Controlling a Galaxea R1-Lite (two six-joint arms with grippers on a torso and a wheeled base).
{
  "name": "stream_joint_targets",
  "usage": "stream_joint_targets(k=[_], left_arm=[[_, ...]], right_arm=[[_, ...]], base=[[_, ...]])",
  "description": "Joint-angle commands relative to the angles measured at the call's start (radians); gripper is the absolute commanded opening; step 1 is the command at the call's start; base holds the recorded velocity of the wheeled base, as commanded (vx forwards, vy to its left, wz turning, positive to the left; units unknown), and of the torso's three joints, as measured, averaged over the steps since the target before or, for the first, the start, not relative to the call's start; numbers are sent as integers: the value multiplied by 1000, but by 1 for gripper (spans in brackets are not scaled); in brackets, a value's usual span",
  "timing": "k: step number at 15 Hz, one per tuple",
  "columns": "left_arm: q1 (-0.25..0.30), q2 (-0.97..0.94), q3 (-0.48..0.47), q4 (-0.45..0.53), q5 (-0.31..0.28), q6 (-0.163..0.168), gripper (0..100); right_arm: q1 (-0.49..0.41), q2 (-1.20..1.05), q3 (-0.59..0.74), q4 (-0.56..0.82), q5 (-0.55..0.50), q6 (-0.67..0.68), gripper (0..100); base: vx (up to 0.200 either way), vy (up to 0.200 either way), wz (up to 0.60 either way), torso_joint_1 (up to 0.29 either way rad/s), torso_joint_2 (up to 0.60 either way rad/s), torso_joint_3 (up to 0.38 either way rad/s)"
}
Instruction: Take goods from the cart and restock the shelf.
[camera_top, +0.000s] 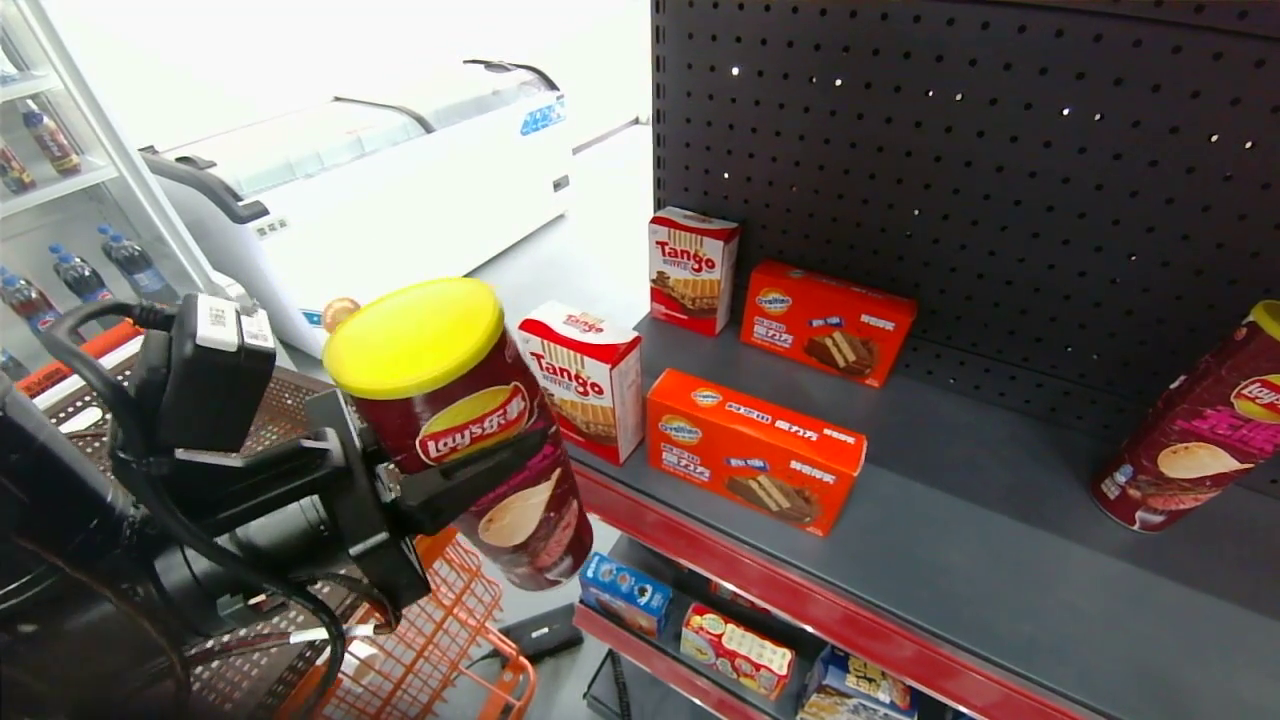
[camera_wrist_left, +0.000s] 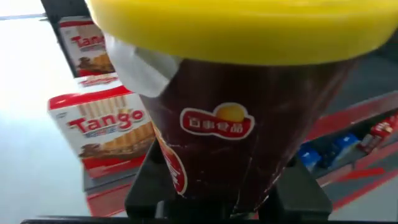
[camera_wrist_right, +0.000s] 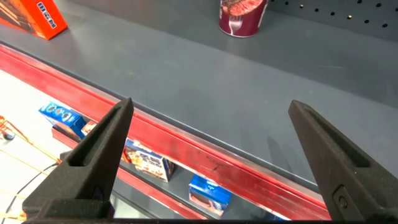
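Left jaws clamp the chip can (camera_top: 470, 440), yellow lid (camera_top: 413, 335) up, axis tilted near upright; right jaws gape wide.

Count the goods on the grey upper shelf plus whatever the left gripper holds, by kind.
Red-and-white cardboard wafer boxes: 2
Orange flat cardboard boxes: 2
Maroon cylindrical chip cans with yellow lids: 2, one on the shelf, one in the left gripper
Total: 6

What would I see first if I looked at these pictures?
The dark-red chip can with its bright yellow lid, held by the left gripper in front of the left end of the shelf, above the orange cart. After that, the orange box near the shelf's front edge and a second chip can at its far right.
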Motion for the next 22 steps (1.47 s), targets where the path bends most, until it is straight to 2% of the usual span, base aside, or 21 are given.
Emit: stream_joint_targets(k=[1,4,7,11,15,22], left_arm=[[-77,-19,6,-2,-13,-1,0],[-126,-45,56,-2,-13,-2,0],[-127,-70,90,9,-13,-1,0],[-129,-48,59,10,-20,-1,0],[-183,2,1,10,-37,-1,0],[-204,37,-34,10,-36,-1,0]], right_arm=[[0,-1,0,0,0,0,100],[0,1,0,0,0,0,100],[0,-1,0,0,2,-2,100],[0,-1,0,0,5,-2,100],[0,1,0,0,5,-2,100],[0,1,0,0,5,0,100]], base=[[0,0,0,0,0,0],[0,0,0,0,0,0],[0,0,0,0,0,0],[0,0,0,0,0,0],[0,0,-600,-3,1,4],[0,0,-600,4,2,4]])
